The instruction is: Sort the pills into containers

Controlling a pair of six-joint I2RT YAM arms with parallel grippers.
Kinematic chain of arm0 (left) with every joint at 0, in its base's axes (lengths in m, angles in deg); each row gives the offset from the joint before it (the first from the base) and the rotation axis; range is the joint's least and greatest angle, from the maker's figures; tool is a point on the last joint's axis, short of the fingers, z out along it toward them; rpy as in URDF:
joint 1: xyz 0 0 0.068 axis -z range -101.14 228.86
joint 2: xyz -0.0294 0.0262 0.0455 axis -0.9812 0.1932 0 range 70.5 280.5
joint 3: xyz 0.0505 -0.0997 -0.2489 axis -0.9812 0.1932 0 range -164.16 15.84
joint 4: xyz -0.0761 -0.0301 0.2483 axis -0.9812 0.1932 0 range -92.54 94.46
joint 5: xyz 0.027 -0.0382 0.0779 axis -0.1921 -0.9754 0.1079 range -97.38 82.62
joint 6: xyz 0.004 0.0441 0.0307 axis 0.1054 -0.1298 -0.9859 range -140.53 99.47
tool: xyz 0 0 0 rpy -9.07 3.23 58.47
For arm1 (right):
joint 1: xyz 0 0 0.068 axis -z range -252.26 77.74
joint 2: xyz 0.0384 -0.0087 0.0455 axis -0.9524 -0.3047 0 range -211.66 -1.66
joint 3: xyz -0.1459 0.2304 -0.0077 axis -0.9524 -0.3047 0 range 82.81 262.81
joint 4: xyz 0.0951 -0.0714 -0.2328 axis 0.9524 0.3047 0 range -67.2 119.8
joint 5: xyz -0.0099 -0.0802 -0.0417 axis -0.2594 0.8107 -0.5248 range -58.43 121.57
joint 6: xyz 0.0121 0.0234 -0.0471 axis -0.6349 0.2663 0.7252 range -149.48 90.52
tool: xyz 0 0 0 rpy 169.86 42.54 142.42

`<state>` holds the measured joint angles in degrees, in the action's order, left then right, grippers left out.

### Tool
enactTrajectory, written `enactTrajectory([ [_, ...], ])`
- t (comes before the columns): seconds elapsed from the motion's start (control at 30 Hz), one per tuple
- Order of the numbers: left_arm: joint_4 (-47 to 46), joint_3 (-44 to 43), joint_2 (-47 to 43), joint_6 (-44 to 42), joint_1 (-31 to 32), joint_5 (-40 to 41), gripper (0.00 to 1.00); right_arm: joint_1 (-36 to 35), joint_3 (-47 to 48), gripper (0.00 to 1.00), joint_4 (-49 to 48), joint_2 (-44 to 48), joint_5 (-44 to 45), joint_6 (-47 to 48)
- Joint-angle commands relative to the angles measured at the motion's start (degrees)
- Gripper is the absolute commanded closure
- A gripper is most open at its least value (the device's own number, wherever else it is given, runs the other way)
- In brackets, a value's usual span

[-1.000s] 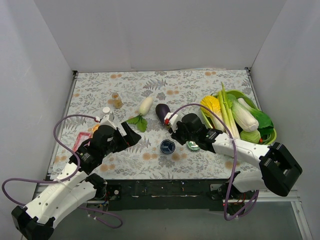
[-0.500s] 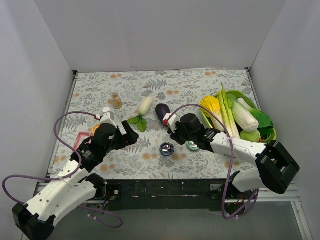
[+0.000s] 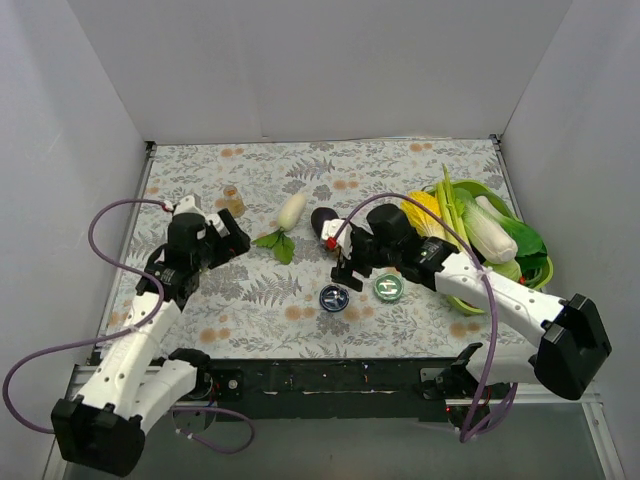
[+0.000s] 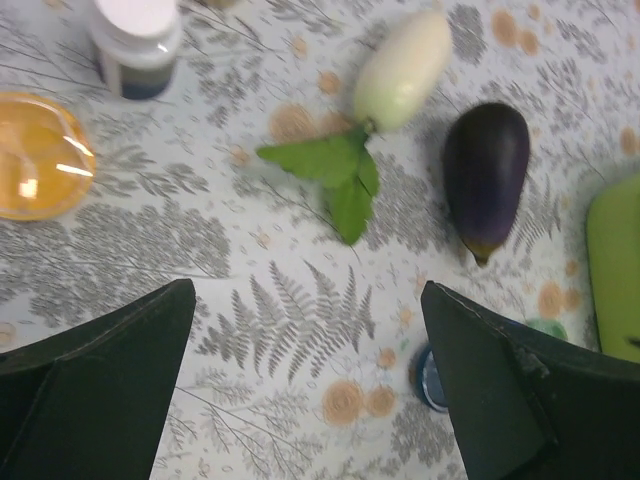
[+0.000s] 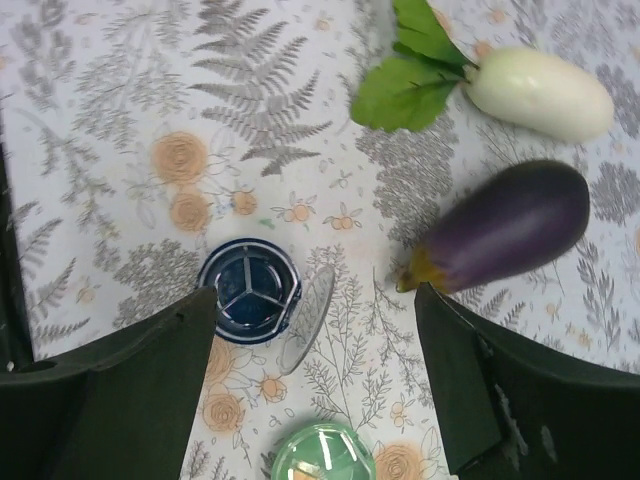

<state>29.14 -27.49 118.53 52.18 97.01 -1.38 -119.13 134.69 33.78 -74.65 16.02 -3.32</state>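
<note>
Silvery-blue round tin (image 5: 250, 303) stands uncapped, round green-topped tin (image 5: 320, 455) closed; we judge sorting barely begun, left claw (image 4: 307, 295) and right claw (image 5: 315, 293) spread, empty.

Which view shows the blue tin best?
Right wrist: the blue tin sits whole and close, its three-part inside visible, a clear disc against its side. In top external the tin is small; left wrist catches only its edge.

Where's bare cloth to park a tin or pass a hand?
Bare: the far strip along the back wall, beyond the radish and eggplant; also the near patch left of the blue tin. Crowded: eggplant, blue tin, green tin and the right claw bunch mid-table; the vegetable tray fills the right side.
</note>
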Motion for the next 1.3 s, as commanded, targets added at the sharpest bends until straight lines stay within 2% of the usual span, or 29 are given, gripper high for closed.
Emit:
enactTrajectory([
  [0.0,-4.69,-4.47,8.71,-9.58,-9.87,-5.64,0.02,2.83,7.43,0.14,15.01,-1.52,-16.68,12.60],
  [0.03,-5.48,-5.35,11.36,-10.91,-12.07,-5.91,0.02,4.14,7.27,0.14,15.99,-1.89,-25.06,13.48],
  [0.1,-5.93,-8.50,18.11,-13.97,-12.53,-5.13,0.02,7.14,4.31,0.14,14.25,-0.85,-33.62,14.19],
  [0.13,-6.10,-9.39,19.89,-14.87,-12.61,-3.82,0.02,7.41,3.15,0.14,12.07,-0.05,-34.45,14.80],
  [0.23,-6.63,-12.21,25.07,-17.77,-12.70,-2.40,0.02,7.50,-1.33,0.14,8.80,3.20,-35.07,15.42],
  [0.37,-6.90,-14.41,29.74,-21.37,-12.70,1.10,0.09,8.37,-5.47,0.14,4.76,6.10,-35.51,14.55],
  [0.43,-6.46,-15.99,31.76,-23.56,-12.79,2.52,0.16,8.64,-6.43,0.13,4.40,6.37,-36.04,14.28],
  [0.57,-6.28,-18.71,34.93,-24.63,-12.79,4.37,0.19,9.78,-6.88,0.13,3.87,6.28,-37.00,13.75],
  [0.77,-5.67,-23.81,38.71,-26.03,-12.79,3.50,0.19,10.83,-7.14,0.14,2.99,6.37,-38.24,12.61],
  [0.87,-6.89,-26.71,41.61,-28.14,-12.79,-0.80,0.19,11.45,-7.58,0.14,2.47,6.63,-39.11,12.26],
  [1.0,-8.56,-30.93,47.84,-29.20,-12.79,-2.75,0.20,11.98,-8.02,0.14,2.55,6.81,-40.34,11.99],
  [1.13,-8.57,-37.51,54.17,-28.50,-12.79,-2.49,0.25,12.51,-9.07,0.14,2.55,7.16,-40.79,12.08],
  [1.27,-7.78,-41.82,59.79,-28.50,-12.79,-1.34,0.36,12.94,-9.86,0.13,1.94,7.51,-41.05,12.08],
])
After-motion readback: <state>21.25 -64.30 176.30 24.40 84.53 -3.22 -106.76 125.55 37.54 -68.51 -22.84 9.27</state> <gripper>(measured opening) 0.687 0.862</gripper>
